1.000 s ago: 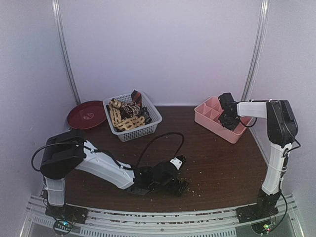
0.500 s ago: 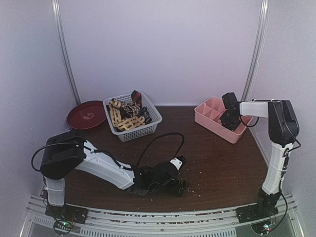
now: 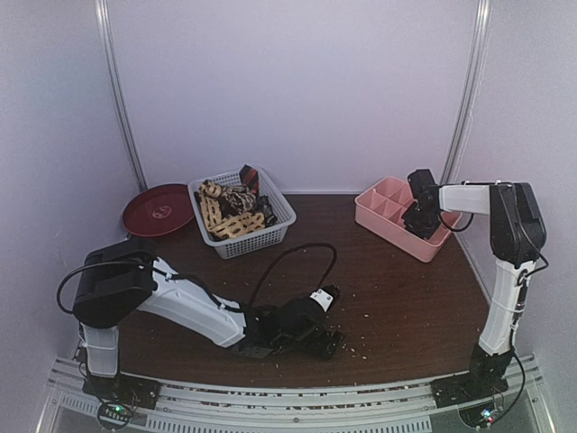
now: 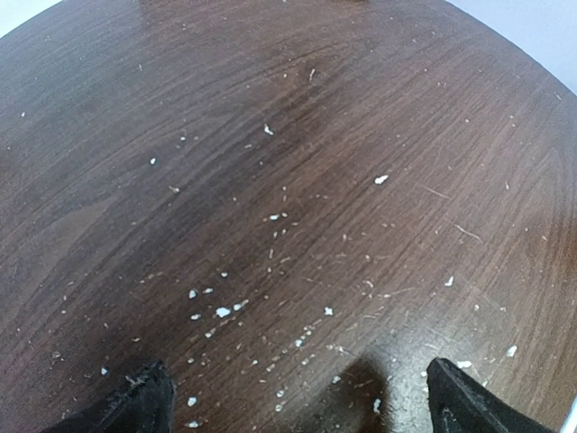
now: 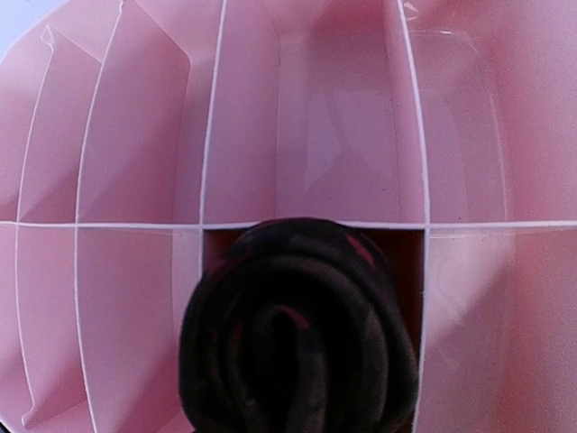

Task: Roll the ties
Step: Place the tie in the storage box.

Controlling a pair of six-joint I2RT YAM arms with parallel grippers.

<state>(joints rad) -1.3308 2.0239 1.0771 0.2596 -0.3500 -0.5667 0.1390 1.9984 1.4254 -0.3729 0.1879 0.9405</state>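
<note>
Several ties (image 3: 233, 209), tan-and-cream patterned and dark, lie piled in the white lattice basket (image 3: 275, 227) at the back left. My right gripper (image 3: 417, 219) is over the pink divided box (image 3: 377, 216) and holds a rolled dark tie with red flecks (image 5: 297, 334) right over one compartment (image 5: 404, 262). The roll hides its fingers. My left gripper (image 3: 330, 342) is low over the table's front centre. In the left wrist view it (image 4: 302, 410) is wide open and empty, its fingertips (image 4: 135, 404) at the bottom corners over bare wood.
A dark red plate (image 3: 158, 209) lies left of the basket. A black cable (image 3: 302, 253) loops over the table's middle. White crumbs (image 4: 221, 311) are scattered on the brown table (image 3: 397, 298). White walls close in on three sides.
My right gripper has moved a little right and farther over the pink box with the rolled tie. My left arm has hardly moved.
</note>
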